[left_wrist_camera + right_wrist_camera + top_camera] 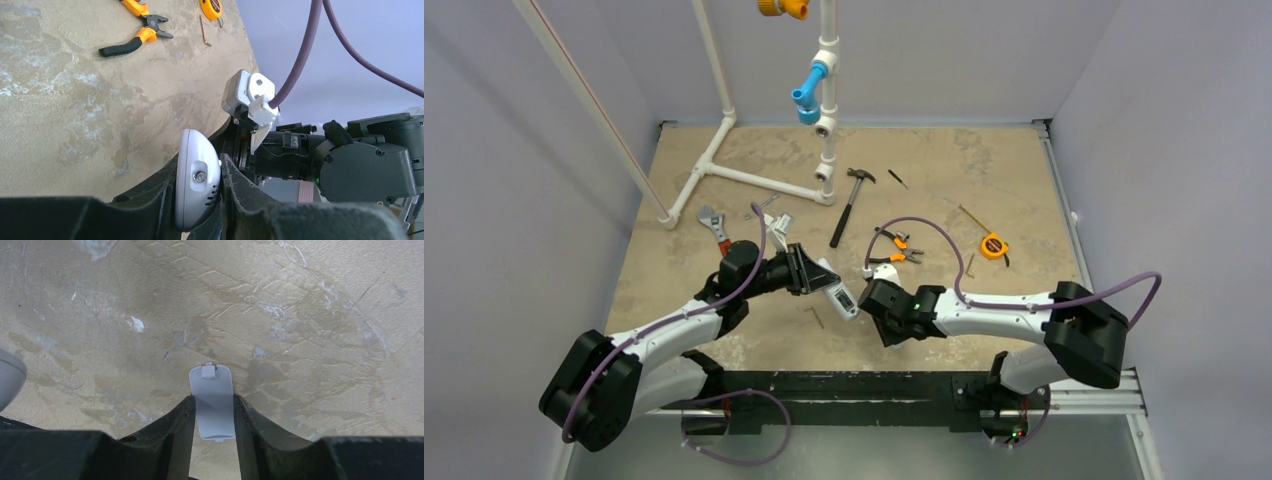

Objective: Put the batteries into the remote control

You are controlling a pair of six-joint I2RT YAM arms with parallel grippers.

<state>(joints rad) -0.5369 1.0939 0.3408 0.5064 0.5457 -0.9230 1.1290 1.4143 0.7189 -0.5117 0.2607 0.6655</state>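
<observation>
Judging by its look, we take the remote control [196, 185] for a light, stiff shell of smooth plastic, apt to slip or twist in a narrow grip. We would hold it across its long sides, leaving its back free for loading. It sits low in the middle of the left wrist view, its rounded end poking up between the two fingers of the left pincer [824, 283], which is clamped on both its sides. In the overhead view it lies just left of centre, seemingly held above the table [984, 160]. Its free end points toward the right pincer [214, 415], close by but not touching. That pincer is partly open around the thin white battery cover [212, 385], bottom centre of its own view. We cannot make out the batteries anywhere.
</observation>
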